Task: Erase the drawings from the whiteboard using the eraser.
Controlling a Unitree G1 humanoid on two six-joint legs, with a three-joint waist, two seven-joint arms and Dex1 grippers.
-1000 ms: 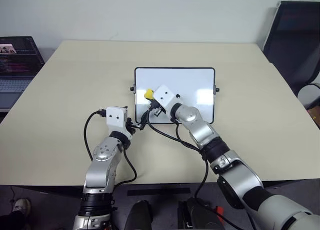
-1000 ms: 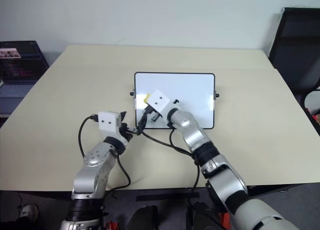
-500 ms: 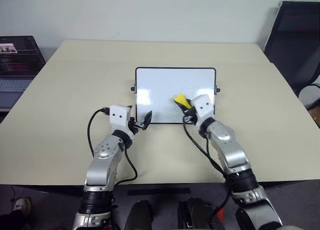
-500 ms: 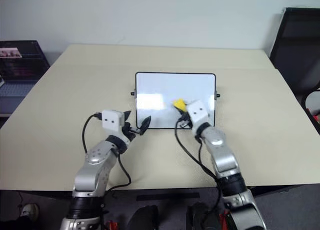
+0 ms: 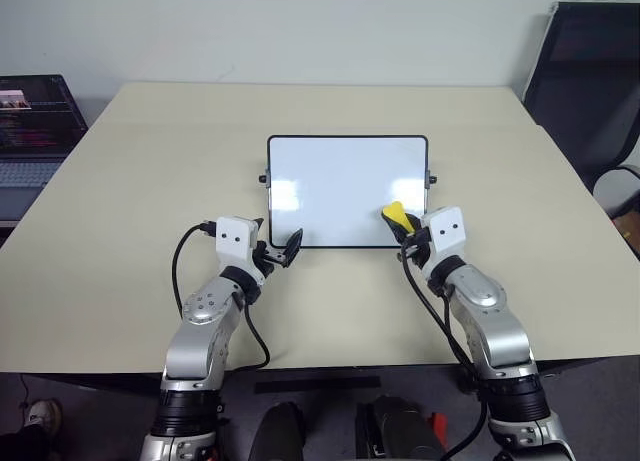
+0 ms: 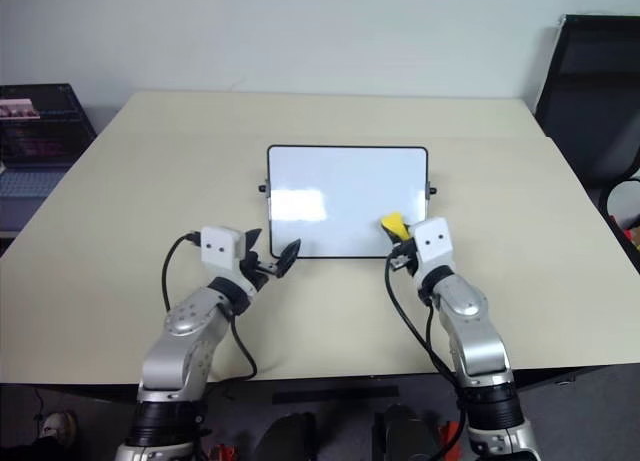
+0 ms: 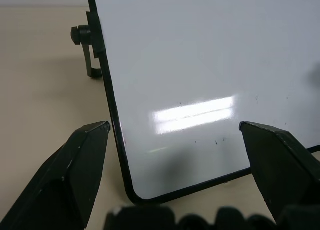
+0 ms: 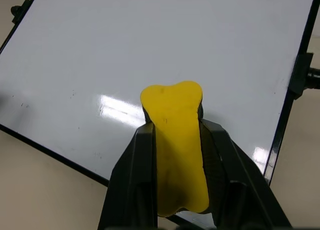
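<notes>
The whiteboard (image 5: 347, 186) lies mid-table, black-framed, with small knobs at its short sides. There are no drawings in view: its white surface (image 7: 200, 65) carries just glare and a few tiny dark specks. My right gripper (image 5: 406, 231) is shut on the yellow eraser (image 5: 397, 217), which rests over the board's near right corner; the right wrist view has the eraser (image 8: 175, 140) clamped between both black fingers (image 8: 142, 175). My left gripper (image 5: 284, 251) stands open at the board's near left corner, and that corner (image 7: 131, 190) lies between its spread fingertips.
The beige table (image 5: 120, 231) has free room on every side of the board. A laptop (image 5: 30, 121) sits off the table's left edge. A black chair (image 5: 590, 81) stands at the right, beyond the table.
My right gripper has carried the eraser from the board's left side across to its near right corner. The left gripper has stayed where it was.
</notes>
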